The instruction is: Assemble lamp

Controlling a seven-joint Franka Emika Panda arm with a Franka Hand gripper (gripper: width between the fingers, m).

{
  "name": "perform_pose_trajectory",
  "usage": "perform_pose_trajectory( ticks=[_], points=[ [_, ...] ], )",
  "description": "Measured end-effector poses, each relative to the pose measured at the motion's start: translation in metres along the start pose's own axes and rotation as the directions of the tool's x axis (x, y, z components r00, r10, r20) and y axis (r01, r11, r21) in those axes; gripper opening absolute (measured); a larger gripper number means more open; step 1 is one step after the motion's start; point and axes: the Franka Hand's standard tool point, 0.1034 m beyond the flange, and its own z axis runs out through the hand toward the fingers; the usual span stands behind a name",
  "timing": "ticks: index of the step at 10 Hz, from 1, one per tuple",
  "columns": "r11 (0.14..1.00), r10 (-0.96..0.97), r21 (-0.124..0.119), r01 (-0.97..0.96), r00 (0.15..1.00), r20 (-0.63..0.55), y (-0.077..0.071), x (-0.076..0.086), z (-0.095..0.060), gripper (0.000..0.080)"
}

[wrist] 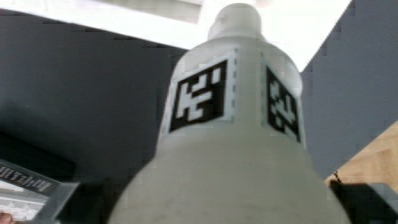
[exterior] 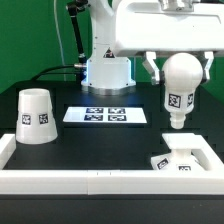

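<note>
My gripper [exterior: 181,68] is shut on the white ball-shaped bulb [exterior: 181,90] and holds it in the air, neck down, above the exterior view's right side. The small square stepped base [exterior: 180,158] lies on the table just below it, in the corner of the white rim. In the wrist view the bulb [wrist: 222,130] fills the picture, its two tags facing me, its neck pointing away. The cup-like shade [exterior: 36,116] stands mouth down at the exterior view's left. My fingertips are visible on either side of the bulb in the wrist view.
The marker board [exterior: 105,116] lies flat in the middle of the black table. A raised white rim [exterior: 90,181] borders the table at the front and sides. The arm's base [exterior: 107,70] stands at the back.
</note>
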Motion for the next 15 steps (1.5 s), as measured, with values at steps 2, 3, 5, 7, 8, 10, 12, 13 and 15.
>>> perform_pose_trajectory(
  ticks=[2,3,5,7,8,10,12,13,15],
  points=[
    [1.0,-0.006,-0.003,0.006,1.0,-0.013,-0.005,-0.006,0.003,0.0579],
    [1.0,-0.008,-0.002,0.008,1.0,-0.013,-0.006,-0.006,0.004,0.0579],
    [1.0,-0.008,-0.003,0.008,1.0,-0.013,-0.005,-0.006,0.004,0.0579],
    [1.0,-0.014,0.002,0.014,1.0,-0.008,-0.011,-0.008,0.007,0.0579],
    [1.0,-0.017,0.002,0.017,1.0,-0.003,-0.011,-0.011,0.009,0.0579],
    [1.0,-0.017,0.004,0.017,1.0,0.01,-0.011,-0.017,0.015,0.0579],
    [1.0,-0.018,0.006,0.018,1.0,0.016,-0.013,-0.019,0.018,0.0579],
    [1.0,-0.018,0.007,0.018,1.0,0.017,-0.013,-0.02,0.019,0.0579],
    [1.0,-0.019,0.008,0.019,1.0,0.025,-0.014,-0.025,0.023,0.0579]
  ],
)
